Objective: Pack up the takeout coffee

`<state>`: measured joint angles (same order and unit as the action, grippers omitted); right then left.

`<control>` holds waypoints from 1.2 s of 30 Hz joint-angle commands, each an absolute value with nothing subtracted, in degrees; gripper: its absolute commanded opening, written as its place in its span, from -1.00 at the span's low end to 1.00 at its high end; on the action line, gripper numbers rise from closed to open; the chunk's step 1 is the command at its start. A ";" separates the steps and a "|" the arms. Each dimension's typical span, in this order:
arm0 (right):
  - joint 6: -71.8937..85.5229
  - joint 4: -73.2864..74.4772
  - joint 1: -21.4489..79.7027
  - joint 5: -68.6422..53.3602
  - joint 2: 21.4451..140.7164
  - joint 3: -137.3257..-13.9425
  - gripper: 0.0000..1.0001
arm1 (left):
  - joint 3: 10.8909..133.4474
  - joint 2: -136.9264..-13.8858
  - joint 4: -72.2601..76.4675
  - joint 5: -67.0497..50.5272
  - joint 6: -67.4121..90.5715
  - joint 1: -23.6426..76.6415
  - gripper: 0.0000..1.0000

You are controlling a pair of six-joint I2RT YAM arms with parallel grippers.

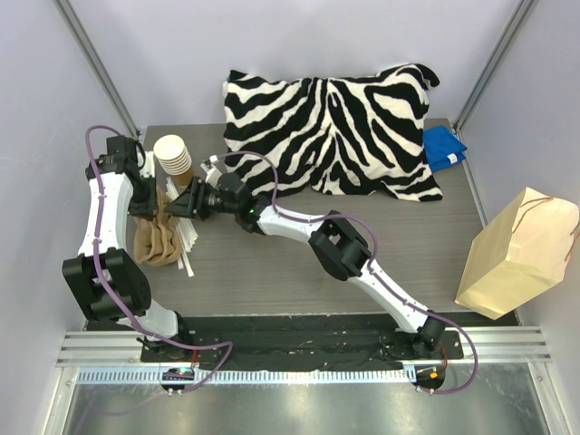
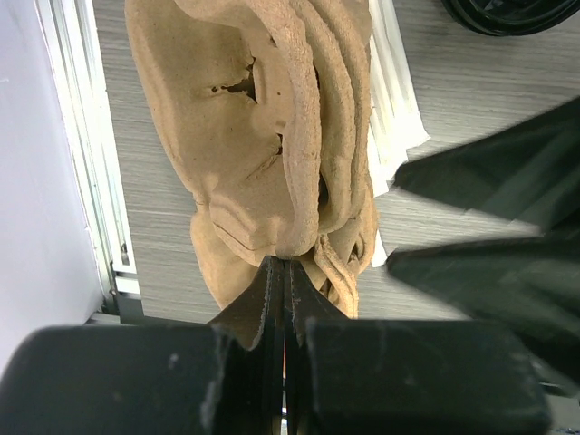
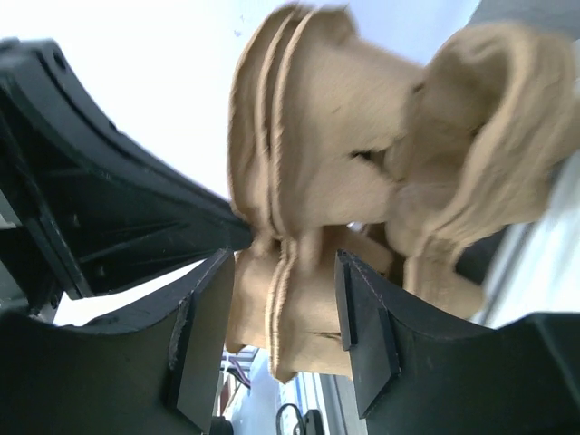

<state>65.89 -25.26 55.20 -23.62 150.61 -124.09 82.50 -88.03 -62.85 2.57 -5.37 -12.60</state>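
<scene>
Closest to the lens, the left gripper [image 2: 282, 272] has its 2 fingers drawn together, their tips meeting at the lower rim of a stack of tan pulp cup carriers [image 2: 263, 136]. Whether a layer is nipped between them I cannot tell. The stack stands on edge at the left side of the table [image 1: 272, 272], with white strips [image 1: 188, 245] lying just beside it. A stack of unlidded brown cups [image 1: 172, 154] stands behind them.

The right gripper [image 3: 283, 263] reaches across from the right. Its 2 fingers are partly apart, their tips just short of the carriers' edge.

Farther right, a zebra-striped pillow [image 1: 331, 127] lies at the back, with a blue cloth [image 1: 444, 148] touching its right end. A tan paper bag [image 1: 521, 258] leans at the far right edge.

The takeout coffee cannot be made out in any view.
</scene>
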 commanded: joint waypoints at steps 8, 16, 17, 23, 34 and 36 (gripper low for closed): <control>61.96 -21.97 54.32 -26.55 153.36 -132.71 0.13 | 85.25 -87.19 -63.72 2.81 -5.54 -12.39 -1.00; 62.05 -22.85 56.16 -24.44 153.46 -133.76 0.11 | 85.25 -87.10 -63.19 2.46 -6.06 -12.39 -1.00; 61.88 -22.59 56.42 -23.91 153.46 -134.03 0.11 | 85.34 -87.01 -63.19 2.37 -6.06 -12.39 -1.00; 61.61 -21.71 57.30 -21.36 154.42 -135.00 0.05 | 85.08 -85.87 -63.63 1.67 -6.33 -12.39 -1.00; 62.58 -20.13 57.83 -17.84 155.39 -134.91 -0.54 | 85.25 -83.59 -66.35 0.53 -5.80 -12.39 -1.00; 63.19 -19.87 57.83 -17.67 155.39 -134.65 -0.77 | 85.43 -83.06 -66.80 0.79 -5.54 -12.30 -1.00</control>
<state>62.85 -19.20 57.65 -19.86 155.20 -132.79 83.44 -86.15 -64.75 1.67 -5.41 -12.49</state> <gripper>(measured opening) 0.189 0.011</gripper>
